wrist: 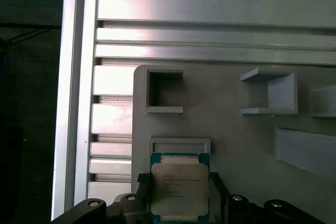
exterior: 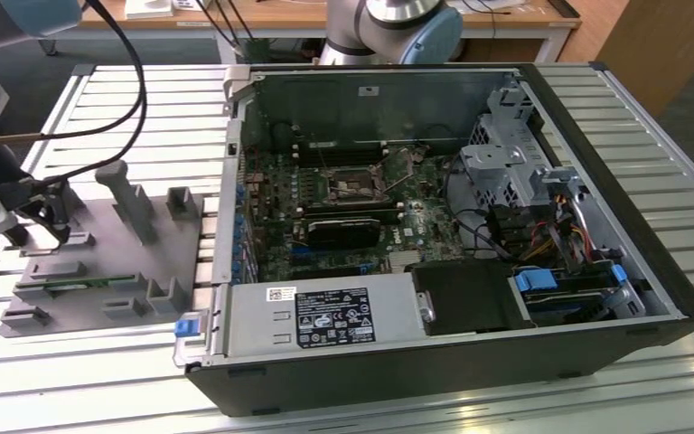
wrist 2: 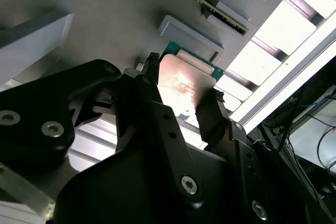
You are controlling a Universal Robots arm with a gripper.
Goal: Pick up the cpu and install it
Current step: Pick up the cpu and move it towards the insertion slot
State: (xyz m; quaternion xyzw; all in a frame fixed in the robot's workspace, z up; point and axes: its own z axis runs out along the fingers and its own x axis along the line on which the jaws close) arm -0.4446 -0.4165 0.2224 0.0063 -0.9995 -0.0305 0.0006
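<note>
The cpu (wrist: pixel 178 190), a small square chip with a silvery top on a green board, lies against a low ledge of the grey fixture (wrist: pixel 226 135). My gripper (wrist: pixel 178 179) straddles it, one black finger pressed to each of two opposite edges. In the second wrist view the cpu (wrist 2: pixel 184 85) sits between the same fingers (wrist 2: pixel 149 77), close over the fixture (wrist 2: pixel 105 19). In the exterior view my gripper (exterior: pixel 43 217) hangs low over the fixture (exterior: pixel 118 262) at that view's left, and the chip shows as a bright plate between its fingers.
The open computer case (exterior: pixel 444 226) lies to the exterior view's right of the fixture, its motherboard socket (exterior: pixel 353 185) uncovered, with a black module (exterior: pixel 341 231) below it. Upright posts (exterior: pixel 130 199) stand on the fixture. A black cable (exterior: pixel 130 54) arcs over the slatted metal table (exterior: pixel 33 362).
</note>
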